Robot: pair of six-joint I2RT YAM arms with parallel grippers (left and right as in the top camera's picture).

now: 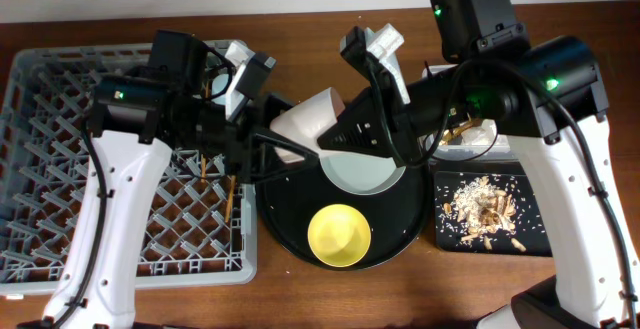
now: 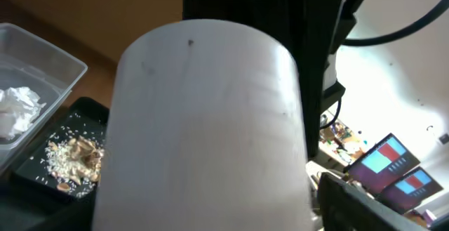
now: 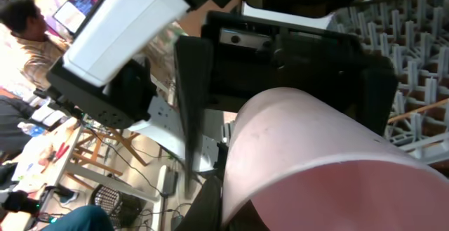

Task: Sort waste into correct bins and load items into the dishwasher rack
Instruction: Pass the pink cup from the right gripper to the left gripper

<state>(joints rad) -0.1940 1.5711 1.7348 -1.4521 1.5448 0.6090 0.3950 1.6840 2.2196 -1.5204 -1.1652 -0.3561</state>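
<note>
The pink cup (image 1: 308, 117), pale outside and pink inside, hangs tilted above the round tray between both arms. My left gripper (image 1: 268, 134) is closing round its body; the cup fills the left wrist view (image 2: 203, 133). My right gripper (image 1: 338, 137) pinches its rim, as the right wrist view (image 3: 309, 161) shows. The pale plate (image 1: 365, 177) and yellow bowl (image 1: 340, 234) lie on the round tray. Chopsticks (image 1: 231, 204) lie in the grey rack (image 1: 60, 169). Food scraps (image 1: 485, 209) fill the shallow black tray (image 1: 540, 239). The clear tub (image 1: 470, 147) holds white tissue (image 2: 17, 108). The blue cup is hidden.
The large round black tray (image 1: 400, 231) sits between the rack and the bins. The rack's upright pegs (image 3: 414, 34) stand just behind the cup in the right wrist view. Both arms crowd the space above the table's middle.
</note>
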